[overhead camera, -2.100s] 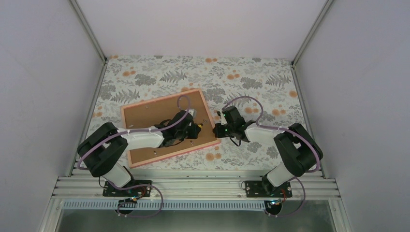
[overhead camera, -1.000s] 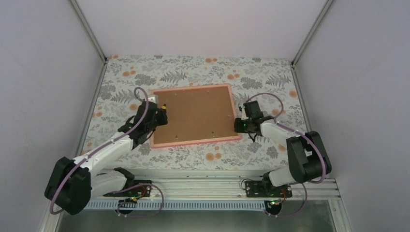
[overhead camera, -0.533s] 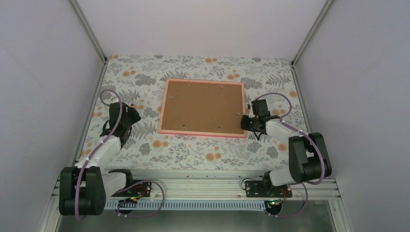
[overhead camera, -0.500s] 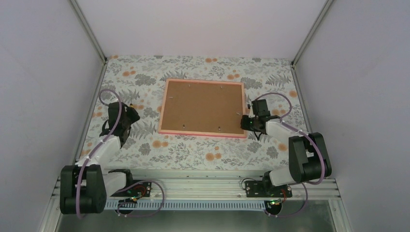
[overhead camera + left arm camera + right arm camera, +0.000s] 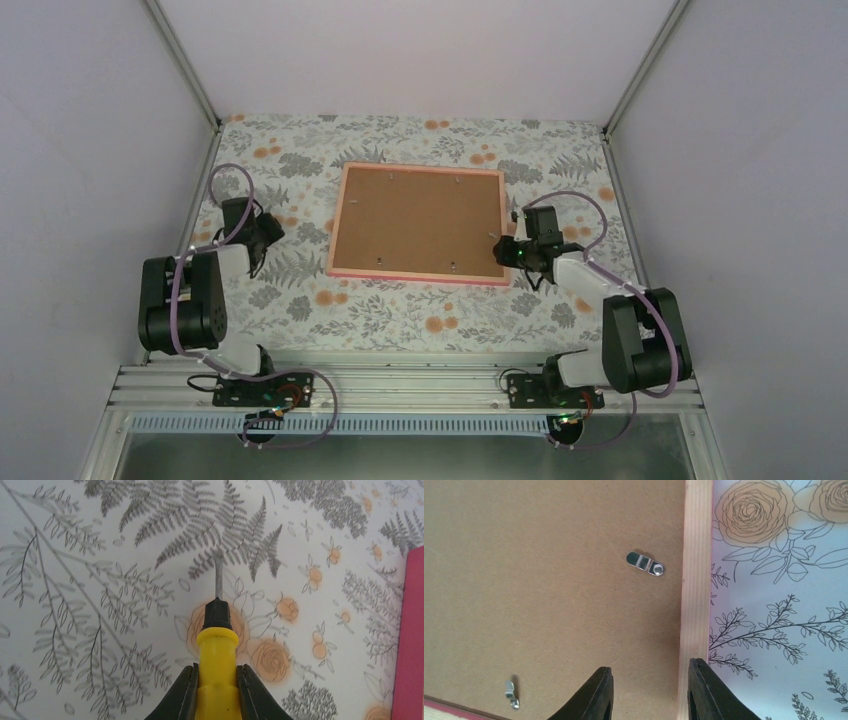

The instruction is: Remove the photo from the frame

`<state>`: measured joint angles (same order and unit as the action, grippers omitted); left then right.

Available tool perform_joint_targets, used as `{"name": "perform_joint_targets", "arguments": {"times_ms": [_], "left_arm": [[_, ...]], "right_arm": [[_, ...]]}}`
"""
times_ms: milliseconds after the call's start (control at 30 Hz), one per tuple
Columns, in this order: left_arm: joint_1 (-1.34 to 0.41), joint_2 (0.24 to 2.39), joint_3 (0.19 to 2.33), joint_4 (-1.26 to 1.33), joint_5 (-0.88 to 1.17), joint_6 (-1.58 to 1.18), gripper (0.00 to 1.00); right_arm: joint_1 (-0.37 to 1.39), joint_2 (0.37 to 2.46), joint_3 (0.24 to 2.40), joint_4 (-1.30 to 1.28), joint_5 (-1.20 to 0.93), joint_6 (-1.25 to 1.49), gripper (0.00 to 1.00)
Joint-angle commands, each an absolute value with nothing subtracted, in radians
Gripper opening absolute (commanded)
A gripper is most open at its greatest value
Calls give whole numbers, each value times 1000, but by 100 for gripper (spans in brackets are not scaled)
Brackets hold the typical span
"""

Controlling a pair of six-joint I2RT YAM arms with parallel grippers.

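The frame (image 5: 415,275), with its thin pink border, lies face down at the middle of the table, its brown board (image 5: 418,220) facing up. The photo is hidden under that board. My left gripper (image 5: 262,232) hangs over the tablecloth well to the left of the frame. In the left wrist view it (image 5: 217,670) is shut on a yellow-handled screwdriver (image 5: 217,650) pointing away. My right gripper (image 5: 503,248) is at the frame's right edge. In the right wrist view it (image 5: 650,666) stands open, one finger over the board (image 5: 549,580) and one over the wooden rim (image 5: 696,580).
Small metal turn clips (image 5: 645,563) (image 5: 511,694) sit on the board near the rim. The frame's pink side (image 5: 412,630) shows at the right of the left wrist view. Floral tablecloth (image 5: 380,310) covers the table, with grey walls on three sides.
The frame has swung square and slid to the back middle. My left arm drew back to the left with the screwdriver. My right gripper opened at the frame's right edge.
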<state>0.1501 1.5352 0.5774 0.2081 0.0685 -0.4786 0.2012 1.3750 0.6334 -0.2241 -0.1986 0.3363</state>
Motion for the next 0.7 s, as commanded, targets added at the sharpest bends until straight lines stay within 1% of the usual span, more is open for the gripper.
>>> {"name": "perform_joint_targets", "arguments": {"times_ms": [0,167,233,333,433,500,600,667], "left_arm": [[161,1577,654,216,77,-462,7],[161,1626,687,160,82,-472,12],[161,1627,687,153,83,-473,15],[161,1614,686,129,65,-471,17],[161,1602,692,104,36,-468,22],[161,1595,696,90,29,-468,23],[161,1583,696,71,19,-470,30],[161,1575,700,56,18,-469,31]], "right_arm": [[198,1344,615,-196,-235,321,30],[204,1338,613,-196,-247,320,31],[203,1338,612,-194,-252,323,31],[209,1335,611,-194,-259,325,31],[214,1328,607,-202,-258,326,31],[215,1319,606,-211,-259,326,31],[221,1301,604,-224,-259,328,32],[224,1285,602,-233,-259,330,32]]}}
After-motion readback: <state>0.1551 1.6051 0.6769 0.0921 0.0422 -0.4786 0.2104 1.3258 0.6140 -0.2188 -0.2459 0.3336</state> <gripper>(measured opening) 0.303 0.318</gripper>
